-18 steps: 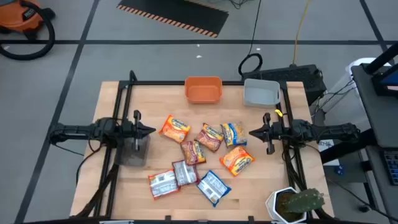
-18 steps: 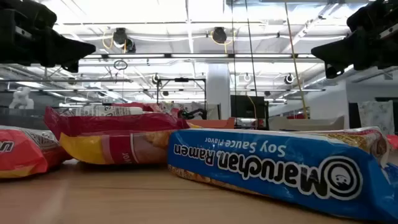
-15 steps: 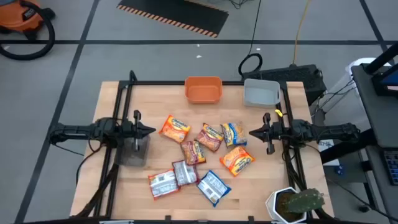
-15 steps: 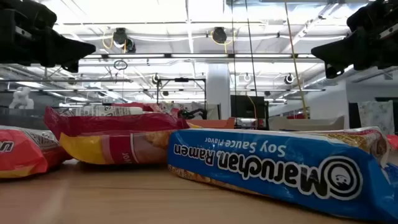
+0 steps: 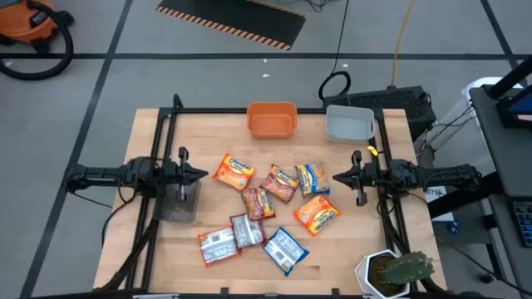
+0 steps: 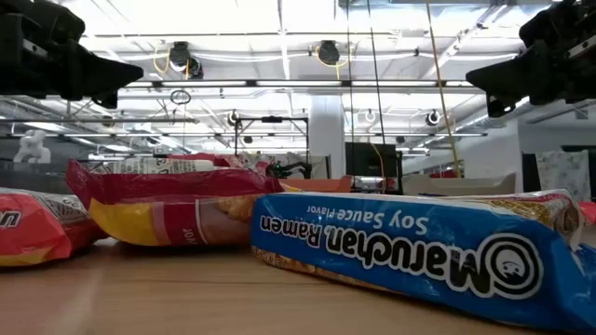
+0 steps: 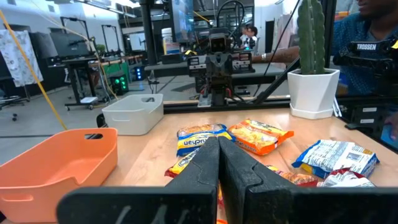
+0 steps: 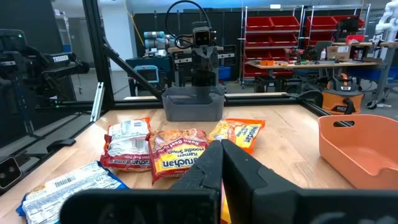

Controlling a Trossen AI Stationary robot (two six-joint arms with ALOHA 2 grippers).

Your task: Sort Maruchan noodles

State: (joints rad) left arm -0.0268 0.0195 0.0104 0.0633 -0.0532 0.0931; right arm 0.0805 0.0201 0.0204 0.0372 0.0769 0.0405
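On worktop (image 5: 166, 241) middle: noodles (image 5: 274, 208) lie loose in heap, none sorted yet. Orange bin (image 5: 272, 120), grey bin (image 5: 348, 124) wait at far edge. Left fingers (image 5: 199, 174), right fingers (image 5: 339, 176) pinched tight, hold nothing, hang either side of heap, ready to start.

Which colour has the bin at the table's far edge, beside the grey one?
Orange bin, clearest in the high view.

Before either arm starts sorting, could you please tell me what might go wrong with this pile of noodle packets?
The dark red-brown plastic packet overlaps its neighbours in the middle cluster, so a grab there may lift or drag two. The silver-red packet touches the next one too. The left gripper and right gripper face each other, both shut, and could collide reaching inward.
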